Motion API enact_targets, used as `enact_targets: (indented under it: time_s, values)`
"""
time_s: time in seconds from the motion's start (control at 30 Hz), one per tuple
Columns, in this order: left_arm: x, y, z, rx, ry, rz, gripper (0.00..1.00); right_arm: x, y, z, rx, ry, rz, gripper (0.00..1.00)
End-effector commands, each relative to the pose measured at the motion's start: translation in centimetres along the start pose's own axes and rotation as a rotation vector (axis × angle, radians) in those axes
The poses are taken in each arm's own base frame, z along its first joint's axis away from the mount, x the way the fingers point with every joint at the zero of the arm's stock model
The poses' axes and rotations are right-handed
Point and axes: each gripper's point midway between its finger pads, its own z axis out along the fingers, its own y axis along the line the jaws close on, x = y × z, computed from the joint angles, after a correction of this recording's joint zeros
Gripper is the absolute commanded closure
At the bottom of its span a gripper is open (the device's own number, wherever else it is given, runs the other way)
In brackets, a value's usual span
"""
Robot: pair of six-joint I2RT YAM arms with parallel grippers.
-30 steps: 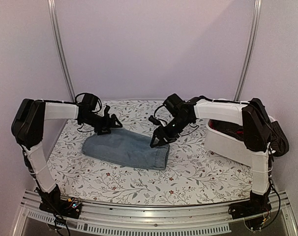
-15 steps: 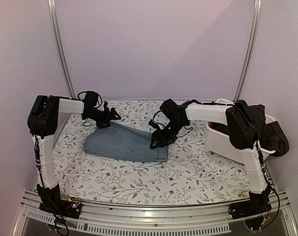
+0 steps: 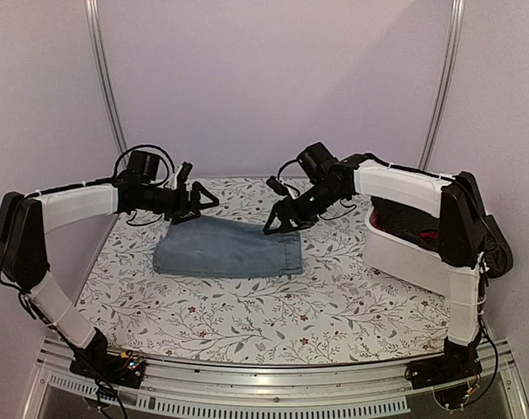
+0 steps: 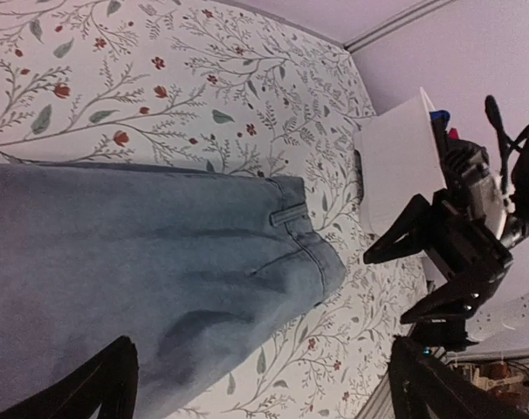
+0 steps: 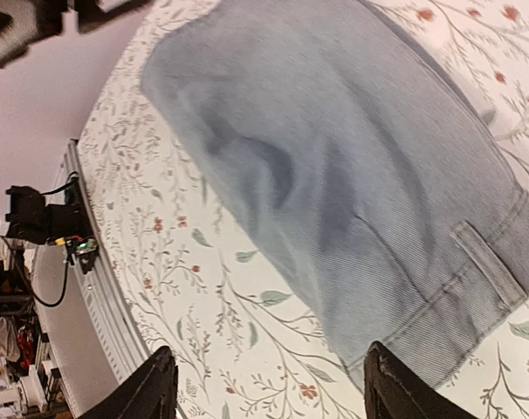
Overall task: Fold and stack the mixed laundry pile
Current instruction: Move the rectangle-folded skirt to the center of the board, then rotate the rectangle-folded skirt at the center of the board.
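Toward the table's (image 3: 247, 319) far edge: one light blue denim piece (image 3: 228, 248), flat. Two grippers, left gripper (image 3: 200, 197) and right gripper (image 3: 282, 227), both spread apart, empty, over its near edge.

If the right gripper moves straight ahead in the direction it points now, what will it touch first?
Most likely the jeans. In the wrist view the right gripper, jaws open, aims at their waistband end near the edge; slightly off, it would meet the flowered table cover instead.
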Motion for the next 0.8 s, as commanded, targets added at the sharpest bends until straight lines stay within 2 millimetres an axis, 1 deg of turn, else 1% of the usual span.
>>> enact_targets:
  time_s: [0.0,0.03,0.1,0.13,0.2,0.27,0.3,0.37,0.43,0.5,0.6,0.67,0.73,0.77]
  values:
    - [6.4,-2.3,2.4,0.111,0.110,-0.074,0.00,-1.5,5.1,-0.2,-0.201,-0.043,-0.028,0.36]
    - [7.1,-2.3,2.9,0.108,0.119,-0.101,0.00,-1.5,5.2,0.5,-0.225,-0.034,-0.021,0.38]
    - [8.1,-2.0,3.9,0.127,0.122,-0.128,0.01,-1.1,4.7,2.4,-0.261,-0.011,0.009,0.40]
    - [8.5,-1.5,4.3,0.128,0.115,-0.148,0.00,-0.7,4.2,3.2,-0.267,0.002,0.029,0.41]
    - [9.0,-0.2,5.0,0.129,0.104,-0.182,0.00,0.7,2.6,5.3,-0.258,0.043,0.074,0.42]
    - [9.9,2.3,5.5,0.090,0.111,-0.236,0.00,2.9,0.1,7.4,-0.210,0.094,0.119,0.43]
    - [10.4,3.3,5.6,0.077,0.117,-0.255,0.00,4.5,-1.3,8.6,-0.192,0.131,0.150,0.45]
    - [11.7,5.6,5.5,0.042,0.134,-0.301,0.00,7.3,-3.7,9.8,-0.149,0.184,0.206,0.47]
    - [13.1,7.8,4.6,0.010,0.140,-0.347,0.00,9.5,-5.2,10.2,-0.116,0.218,0.245,0.48]
    - [13.8,9.8,3.3,-0.023,0.127,-0.388,0.00,11.3,-5.7,10.3,-0.095,0.249,0.266,0.48]
    - [14.7,12.5,1.4,-0.064,0.098,-0.448,0.00,13.4,-6.0,9.9,-0.085,0.281,0.279,0.50]
    - [15.0,14.0,0.3,-0.098,0.080,-0.478,0.00,14.4,-5.8,9.5,-0.085,0.298,0.282,0.50]
    - [14.9,15.4,-0.7,-0.136,0.056,-0.496,0.00,15.0,-5.3,9.2,-0.091,0.311,0.274,0.50]
    - [14.6,16.0,-1.1,-0.153,0.044,-0.505,0.00,15.0,-4.6,8.8,-0.105,0.315,0.256,0.50]
